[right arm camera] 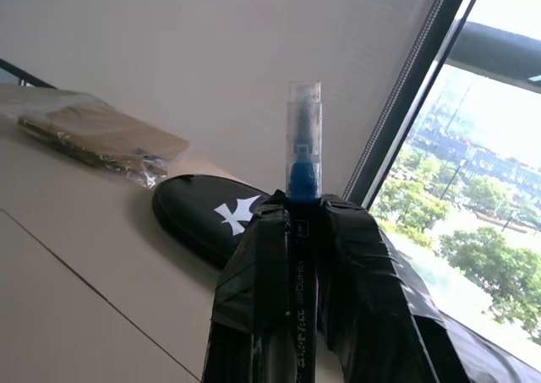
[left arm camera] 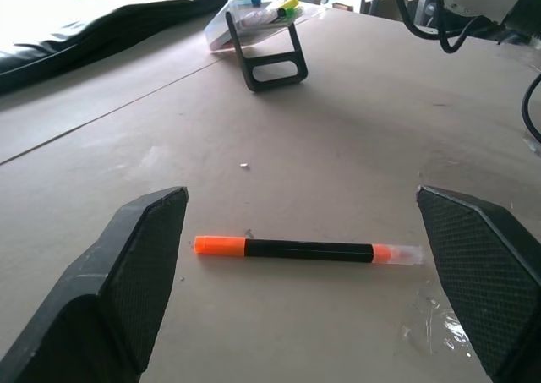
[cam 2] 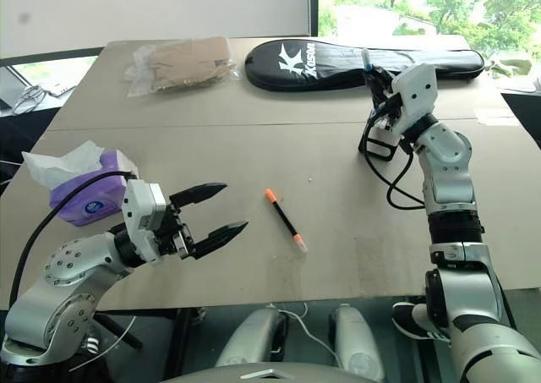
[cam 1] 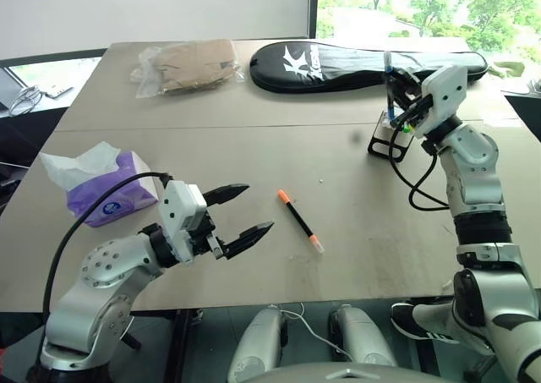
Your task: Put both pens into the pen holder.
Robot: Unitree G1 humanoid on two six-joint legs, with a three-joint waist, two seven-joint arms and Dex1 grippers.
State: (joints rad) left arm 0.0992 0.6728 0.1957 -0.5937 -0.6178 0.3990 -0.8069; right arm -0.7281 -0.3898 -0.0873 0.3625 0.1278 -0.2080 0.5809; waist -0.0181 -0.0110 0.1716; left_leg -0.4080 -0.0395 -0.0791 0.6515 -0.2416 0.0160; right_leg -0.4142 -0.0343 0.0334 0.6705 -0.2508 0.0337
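Note:
An orange-ended pen (cam 1: 300, 221) with a black barrel lies flat on the table (cam 1: 254, 146), just right of my left gripper (cam 1: 241, 215). That gripper is open and level. In the left wrist view the pen (left arm camera: 304, 249) lies crosswise between the spread fingertips (left arm camera: 139, 273). At the far right my right gripper (cam 1: 399, 85) is shut on the blue-capped pen (right arm camera: 303, 159), which stands nearly upright. It is held right above the small black wire pen holder (cam 1: 387, 139). Coloured caps show in the pen holder (left arm camera: 258, 28) in the left wrist view.
A long black racket bag (cam 1: 355, 66) lies across the far side behind the holder. A clear bag of brown items (cam 1: 182, 66) sits at the far left. A purple tissue box (cam 1: 106, 193) is beside my left arm. A black cable (cam 1: 418, 188) hangs from the right wrist.

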